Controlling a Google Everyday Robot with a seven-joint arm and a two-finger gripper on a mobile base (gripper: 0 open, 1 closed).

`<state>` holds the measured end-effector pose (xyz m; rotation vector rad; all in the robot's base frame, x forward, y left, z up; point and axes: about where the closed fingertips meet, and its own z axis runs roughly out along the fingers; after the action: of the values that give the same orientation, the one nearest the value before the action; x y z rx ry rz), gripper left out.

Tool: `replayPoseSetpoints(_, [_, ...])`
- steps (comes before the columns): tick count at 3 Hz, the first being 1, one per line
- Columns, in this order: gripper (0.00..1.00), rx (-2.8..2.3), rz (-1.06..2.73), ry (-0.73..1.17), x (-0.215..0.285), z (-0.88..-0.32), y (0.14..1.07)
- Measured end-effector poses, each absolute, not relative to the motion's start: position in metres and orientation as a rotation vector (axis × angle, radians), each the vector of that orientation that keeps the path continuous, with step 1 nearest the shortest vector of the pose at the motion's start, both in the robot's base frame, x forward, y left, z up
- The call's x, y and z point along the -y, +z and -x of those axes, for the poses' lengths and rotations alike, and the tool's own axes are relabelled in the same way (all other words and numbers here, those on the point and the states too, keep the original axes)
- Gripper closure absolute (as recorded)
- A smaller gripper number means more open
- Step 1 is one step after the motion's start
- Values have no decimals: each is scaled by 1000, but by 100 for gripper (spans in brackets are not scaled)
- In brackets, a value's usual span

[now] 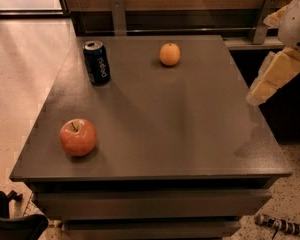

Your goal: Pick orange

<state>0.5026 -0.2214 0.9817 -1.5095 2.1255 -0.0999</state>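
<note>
A: Where is the orange [169, 54]?

B: On the dark grey worktop [180, 134], near the far edge and a little right of the middle. It sits alone, with nothing touching it.

A: And the claw [266, 83]?

B: Off the worktop's right side, up near the right border of the camera view. It is cream-coloured, slants down toward the left, and hangs above the right edge. It is well apart from the orange and holds nothing that I can see. It is released, not clenched.

A: Anything else on the worktop?

B: Two things. A blue Pepsi can [96, 62] stands upright at the far left, level with the orange but well apart from it. A red apple [78, 137], bigger than the orange and stem up, sits near the front left corner.
</note>
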Motion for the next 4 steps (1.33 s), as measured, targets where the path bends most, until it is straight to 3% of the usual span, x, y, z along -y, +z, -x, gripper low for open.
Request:
replayPoseSetpoints(2, [0,-1920,1205,54,212,-603,965])
replayPoseSetpoints(4, [0,-1747,980,225,180,-663,943])
